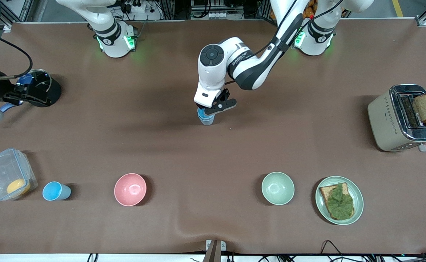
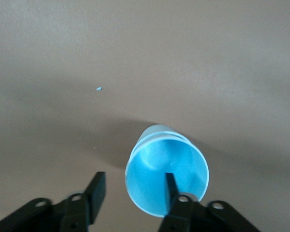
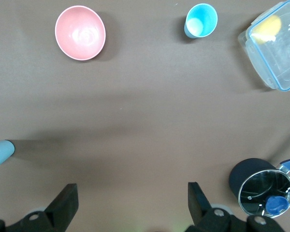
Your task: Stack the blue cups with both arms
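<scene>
Left gripper (image 1: 213, 109) straddles the rim of the stacked blue cups (image 1: 205, 118) mid-table, fingers spread and one inside; lifting could topple them, while the open right gripper (image 3: 130, 203) waits above the saucepan (image 1: 40, 87).

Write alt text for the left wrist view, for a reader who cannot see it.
The left hand is open around the rim of a blue cup standing on the brown table: one black finger is inside the cup, the other outside it. The cup seems to sit nested in a second one, whose rim shows just below.
</scene>
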`<state>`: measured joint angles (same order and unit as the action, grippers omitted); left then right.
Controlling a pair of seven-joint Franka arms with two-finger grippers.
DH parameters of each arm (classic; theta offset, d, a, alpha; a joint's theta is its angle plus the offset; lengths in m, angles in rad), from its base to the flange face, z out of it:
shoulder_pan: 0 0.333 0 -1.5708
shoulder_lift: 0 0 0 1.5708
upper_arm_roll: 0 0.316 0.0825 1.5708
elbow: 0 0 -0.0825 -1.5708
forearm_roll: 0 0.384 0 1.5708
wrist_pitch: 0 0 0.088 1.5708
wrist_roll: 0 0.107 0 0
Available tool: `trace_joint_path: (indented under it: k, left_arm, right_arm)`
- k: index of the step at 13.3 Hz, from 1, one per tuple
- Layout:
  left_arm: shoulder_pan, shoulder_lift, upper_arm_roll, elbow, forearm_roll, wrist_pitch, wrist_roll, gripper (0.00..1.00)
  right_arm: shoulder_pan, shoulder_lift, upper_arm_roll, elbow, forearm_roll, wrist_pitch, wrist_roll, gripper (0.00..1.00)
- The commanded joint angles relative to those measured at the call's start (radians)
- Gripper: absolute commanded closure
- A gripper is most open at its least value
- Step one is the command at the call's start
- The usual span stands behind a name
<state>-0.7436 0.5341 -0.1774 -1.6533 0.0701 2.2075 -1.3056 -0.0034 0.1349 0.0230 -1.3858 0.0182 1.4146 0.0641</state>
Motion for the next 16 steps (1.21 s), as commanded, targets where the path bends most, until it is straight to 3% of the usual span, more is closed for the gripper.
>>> trace_joint_path:
  k: [1, 4, 8, 14, 16]
  left_arm:
    - [0.035, -0.041, 0.007, 0.01, 0.055, -0.017, -0.015, 0.0]
    - [0.113, -0.123, 0.006, 0.015, 0.122, -0.09, 0.002, 0.0]
    - [0.242, -0.241, 0.004, 0.015, 0.123, -0.143, 0.06, 0.0]
    - [0.47, -0.373, 0.0, 0.017, 0.108, -0.239, 0.368, 0.0]
    - [0.561, -0.397, -0.004, 0.018, 0.059, -0.261, 0.567, 0.0]
  right_arm:
    - [0.011, 0.005, 0.006, 0.024, -0.015, -0.008, -0.007, 0.0]
    - [0.031, 0.005, 0.002, 0.024, -0.032, -0.008, -0.001, 0.0]
    - [0.036, 0.005, 0.005, 0.031, -0.03, -0.005, 0.0, 0.0]
    - [0.025, 0.005, 0.0, 0.031, -0.027, -0.005, -0.016, 0.0]
    - [0.014, 0.009, -0.005, 0.031, -0.032, -0.005, -0.064, 0.0]
